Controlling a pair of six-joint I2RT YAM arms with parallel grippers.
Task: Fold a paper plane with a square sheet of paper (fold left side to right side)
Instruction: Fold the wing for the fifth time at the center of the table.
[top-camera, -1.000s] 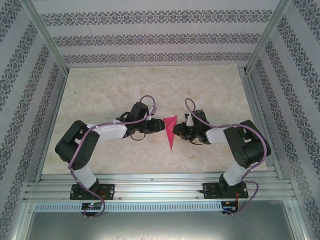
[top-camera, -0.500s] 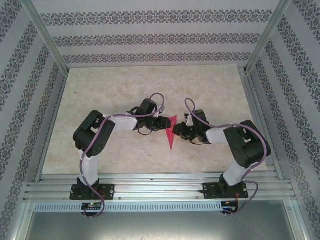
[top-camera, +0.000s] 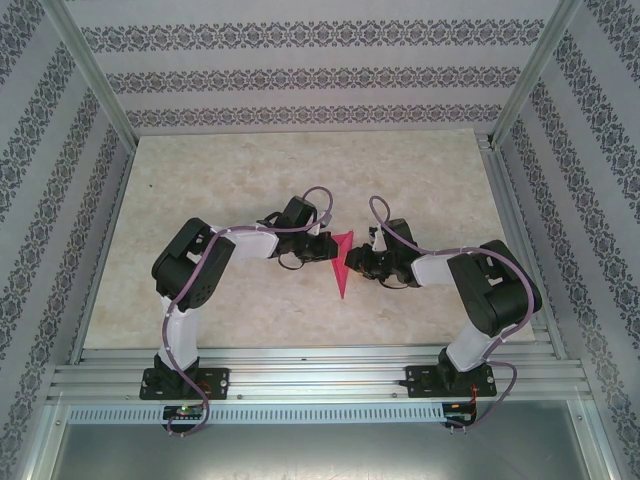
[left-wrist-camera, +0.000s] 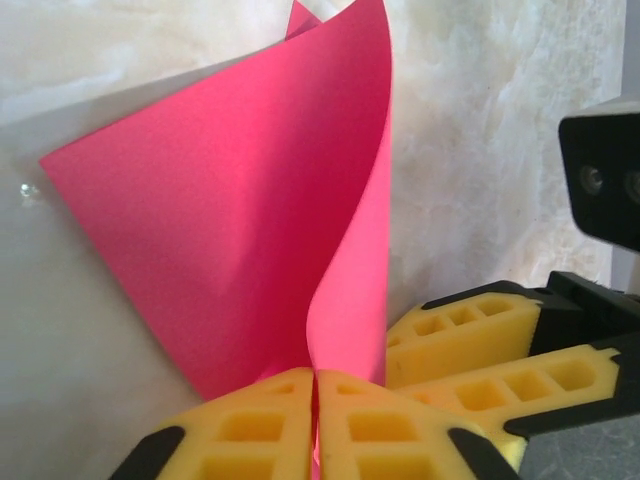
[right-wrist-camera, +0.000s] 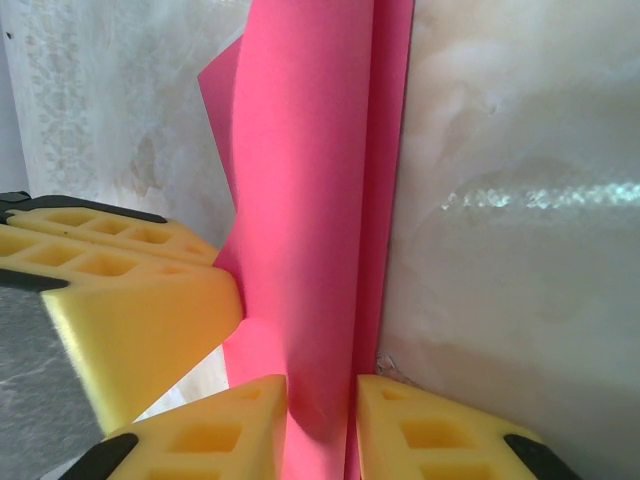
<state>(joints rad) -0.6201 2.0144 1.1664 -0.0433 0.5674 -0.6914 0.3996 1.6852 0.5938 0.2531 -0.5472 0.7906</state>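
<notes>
The paper plane (top-camera: 342, 262) is a narrow bright pink kite shape, point toward the near edge, in the middle of the table between my two grippers. My left gripper (top-camera: 325, 248) is at its left side, shut on the paper's left flap (left-wrist-camera: 230, 200). That flap stands up in a curve from the yellow pads (left-wrist-camera: 250, 430). My right gripper (top-camera: 357, 264) is at the right side. Its yellow fingers (right-wrist-camera: 200, 440) sit close on either side of a raised fold of the paper (right-wrist-camera: 310, 200). The other gripper's fingers show close by in each wrist view.
The marble-patterned tabletop (top-camera: 250, 180) stretches out round the paper. Metal rails (top-camera: 320, 375) run along the near edge, by the arm bases. Patterned walls (top-camera: 300, 70) close in the back and sides. The two grippers are almost touching over the paper.
My left arm has drawn in and moved its gripper right onto the paper's left edge. The gripper has shut on the flap. The right arm has not moved.
</notes>
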